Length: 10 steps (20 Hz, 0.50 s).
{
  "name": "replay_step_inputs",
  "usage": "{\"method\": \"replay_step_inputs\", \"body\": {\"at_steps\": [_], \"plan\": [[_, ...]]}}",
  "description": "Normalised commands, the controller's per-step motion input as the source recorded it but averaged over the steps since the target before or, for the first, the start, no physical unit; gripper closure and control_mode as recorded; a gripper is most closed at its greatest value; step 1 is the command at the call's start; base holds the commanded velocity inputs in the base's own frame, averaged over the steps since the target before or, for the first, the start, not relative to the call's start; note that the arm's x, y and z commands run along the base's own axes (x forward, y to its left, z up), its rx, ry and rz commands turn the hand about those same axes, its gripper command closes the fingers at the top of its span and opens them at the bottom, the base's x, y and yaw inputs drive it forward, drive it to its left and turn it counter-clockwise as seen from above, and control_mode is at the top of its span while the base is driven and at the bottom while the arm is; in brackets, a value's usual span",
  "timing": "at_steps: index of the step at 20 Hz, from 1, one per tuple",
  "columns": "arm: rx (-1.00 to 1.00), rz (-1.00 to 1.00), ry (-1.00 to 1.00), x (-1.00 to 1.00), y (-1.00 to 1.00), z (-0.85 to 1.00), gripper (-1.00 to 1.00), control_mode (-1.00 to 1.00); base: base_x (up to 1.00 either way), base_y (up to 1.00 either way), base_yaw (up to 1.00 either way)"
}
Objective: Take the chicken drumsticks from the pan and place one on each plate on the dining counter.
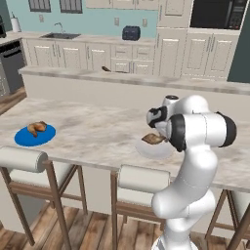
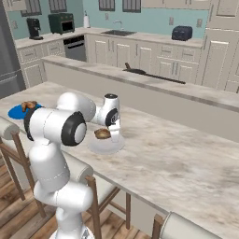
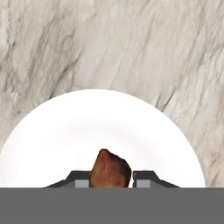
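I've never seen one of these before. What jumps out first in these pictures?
The white arm leans over the dining counter, its gripper shut on a brown drumstick just above a white plate. Far to the left, another drumstick already lies on a blue plate.

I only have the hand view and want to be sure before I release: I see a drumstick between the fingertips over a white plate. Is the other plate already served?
Observer: Yes. The blue plate at the far left of the dining counter already carries a drumstick.
Operator: Is my drumstick resting on the white plate or held above it?
Observer: The held drumstick hangs just above the white plate, gripped by the gripper; I cannot tell if it touches.
Operator: Is the plate close to the counter edge?
Observer: It sits near the stool-side edge, just past a white-cushioned stool.
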Motion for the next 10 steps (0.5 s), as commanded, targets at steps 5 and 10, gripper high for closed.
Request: {"method": "replay_step_inputs", "body": {"at_steps": [5,10], "plan": [[0.0,0.0,0.0,0.14,0.11,-0.3,1.0,-1.0,0.0,0.0,0.0],[0.0,0.0,0.0,0.1,0.03,-0.13,1.0,-1.0,0.0,0.0,0.0]]}}
